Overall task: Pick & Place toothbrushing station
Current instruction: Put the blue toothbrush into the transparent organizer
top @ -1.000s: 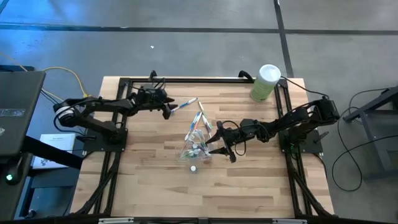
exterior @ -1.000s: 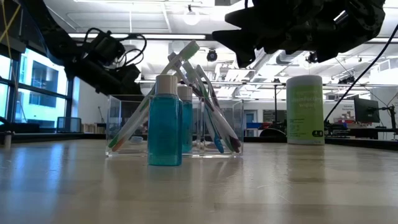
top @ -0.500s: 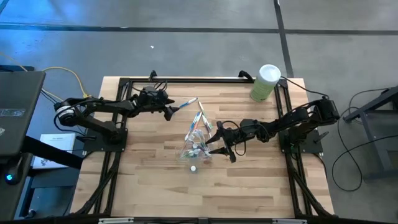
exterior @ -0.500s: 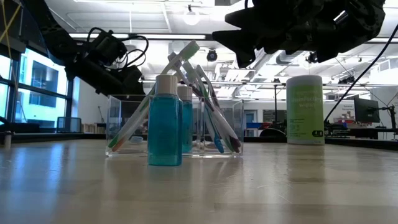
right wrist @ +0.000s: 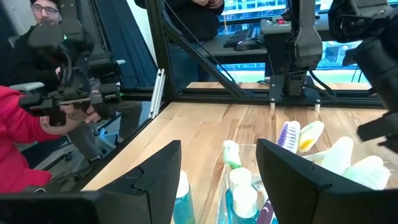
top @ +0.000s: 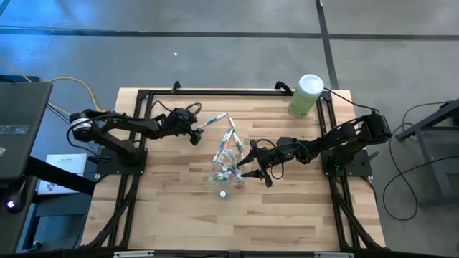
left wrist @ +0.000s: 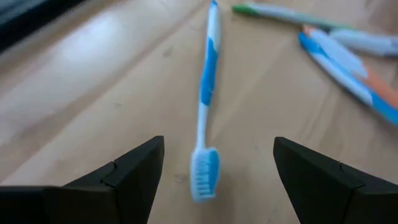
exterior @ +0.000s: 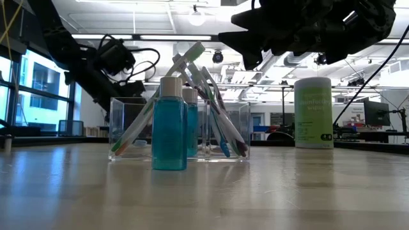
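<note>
Left hand reaches for a toothbrush

The left hand (left wrist: 214, 168) has opened wider, coming down over a blue toothbrush (left wrist: 206, 106) flat on the worktop (top: 172, 215) towards its far edge, outside the clear holder (top: 224, 172) mid-worktop; the right hand (top: 244, 166) hovers there, parted and empty.
</note>
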